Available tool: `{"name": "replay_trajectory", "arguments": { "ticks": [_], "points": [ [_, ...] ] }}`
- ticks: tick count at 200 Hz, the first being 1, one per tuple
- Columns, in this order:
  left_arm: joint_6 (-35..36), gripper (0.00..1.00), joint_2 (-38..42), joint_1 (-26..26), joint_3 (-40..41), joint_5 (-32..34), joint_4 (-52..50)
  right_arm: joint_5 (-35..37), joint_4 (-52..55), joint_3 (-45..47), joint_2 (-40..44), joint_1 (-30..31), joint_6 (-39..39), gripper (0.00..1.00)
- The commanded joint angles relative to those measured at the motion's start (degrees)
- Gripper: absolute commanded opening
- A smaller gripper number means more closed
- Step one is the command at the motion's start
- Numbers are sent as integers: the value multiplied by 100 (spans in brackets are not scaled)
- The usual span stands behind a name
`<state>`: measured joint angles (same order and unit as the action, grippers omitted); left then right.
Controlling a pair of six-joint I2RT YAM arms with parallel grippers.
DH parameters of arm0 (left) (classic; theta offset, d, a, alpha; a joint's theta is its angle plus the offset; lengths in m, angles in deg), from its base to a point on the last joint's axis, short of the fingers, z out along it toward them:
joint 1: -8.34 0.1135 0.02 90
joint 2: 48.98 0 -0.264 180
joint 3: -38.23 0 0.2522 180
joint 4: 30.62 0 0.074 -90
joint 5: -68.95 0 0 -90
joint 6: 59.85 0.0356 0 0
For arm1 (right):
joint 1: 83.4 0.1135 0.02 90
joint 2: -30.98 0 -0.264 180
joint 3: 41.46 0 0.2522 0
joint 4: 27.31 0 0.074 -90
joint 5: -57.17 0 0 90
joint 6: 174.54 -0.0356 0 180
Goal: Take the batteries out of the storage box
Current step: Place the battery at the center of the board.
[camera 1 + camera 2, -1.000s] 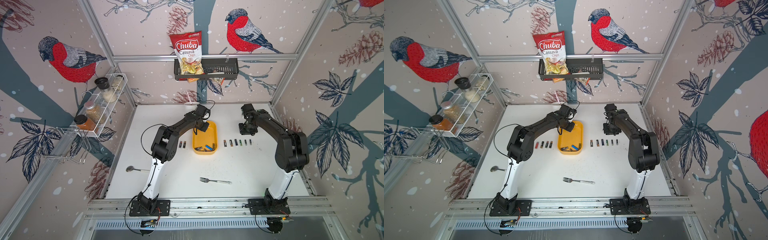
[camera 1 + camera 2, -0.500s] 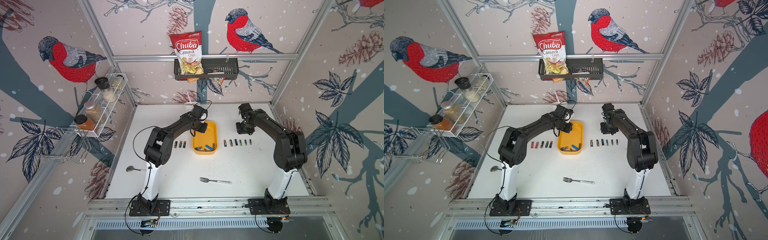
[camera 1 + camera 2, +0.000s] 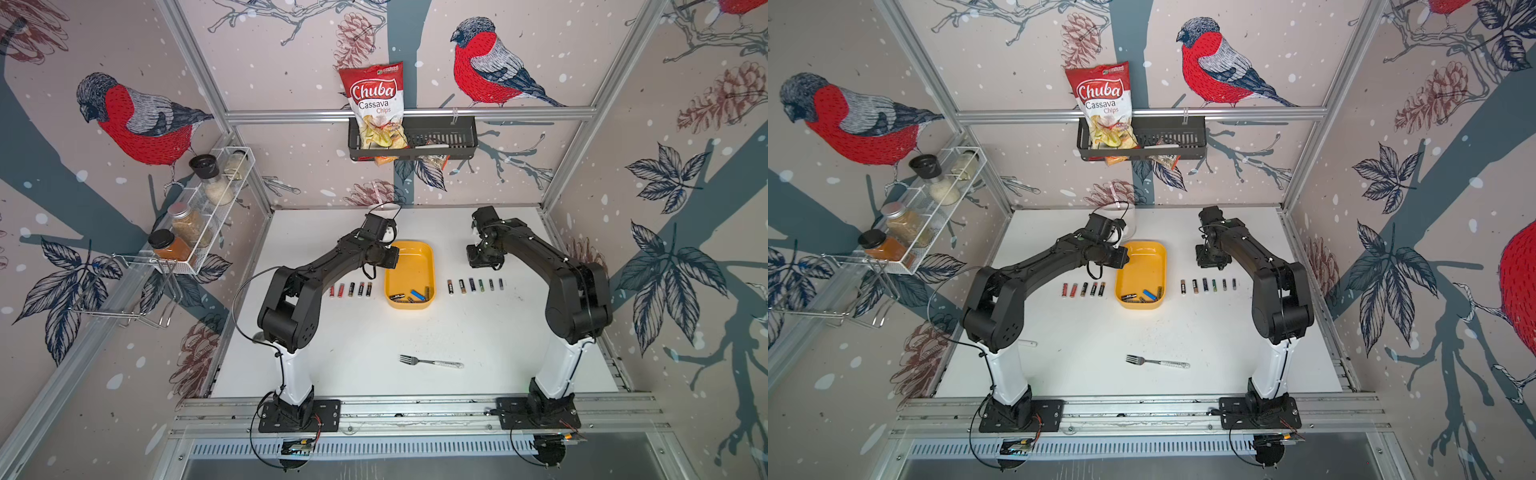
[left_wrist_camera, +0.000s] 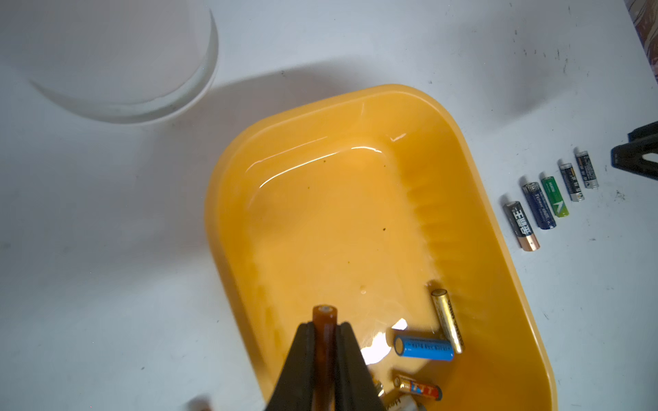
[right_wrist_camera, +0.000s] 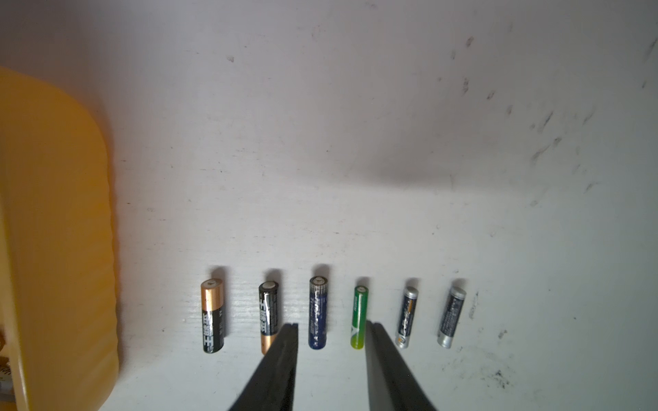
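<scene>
The shallow yellow plastic storage box [image 3: 410, 259] sat open on the white desk [image 3: 374, 332], its far half bare. At its near end lay a loose cluster: a blue battery [image 4: 423, 348], a gold battery [image 4: 447, 322] just beside it, and a red-and-gold battery [image 4: 417, 387]. A brown battery [image 4: 324, 315] was clamped in the left end effector [image 4: 324, 329] above the box's rim. A row of five batteries [image 3: 351, 289] lay on the left arm's side of the box and a row of six batteries [image 3: 475, 285] on the other side, parallel and apart.

Only thing you can properly read is the red chip bag [image 3: 376, 104] in the black wall basket [image 3: 453, 137]: "Chuba Cassava Chips", same in both top views. The batteries [image 5: 213, 316] all have print on them, but it's too small or blurry to make out.
</scene>
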<state>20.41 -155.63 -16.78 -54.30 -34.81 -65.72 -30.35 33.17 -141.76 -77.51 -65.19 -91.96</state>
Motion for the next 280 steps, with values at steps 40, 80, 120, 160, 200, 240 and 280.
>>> {"name": "replay_trajectory", "arguments": {
  "ticks": [40, 80, 120, 160, 200, 240, 280],
  "points": [
    [-153, 14, 1042, 612, 915, -313, 374, -59, -81, -64, -35, 53, 75, 38],
    [-15, 14, 1584, 1241, 1487, -360, 297, -76, -76, -64, -41, 61, 87, 38],
    [158, 14, 1912, 1831, 1998, -301, 308, -55, -51, -80, -76, 62, 83, 38],
    [421, 14, 2036, 2506, 2353, -248, 264, -28, -25, -91, -85, 63, 102, 38],
    [543, 14, 2004, 2940, 2573, -399, 406, -28, -20, -126, -130, 65, 105, 38],
    [526, 14, 1713, 3009, 2605, -413, 461, -46, -64, -100, -144, 50, 117, 38],
    [480, 14, 1471, 3008, 2654, -289, 515, -106, -103, -38, -147, -16, 153, 38]
  ]
}}
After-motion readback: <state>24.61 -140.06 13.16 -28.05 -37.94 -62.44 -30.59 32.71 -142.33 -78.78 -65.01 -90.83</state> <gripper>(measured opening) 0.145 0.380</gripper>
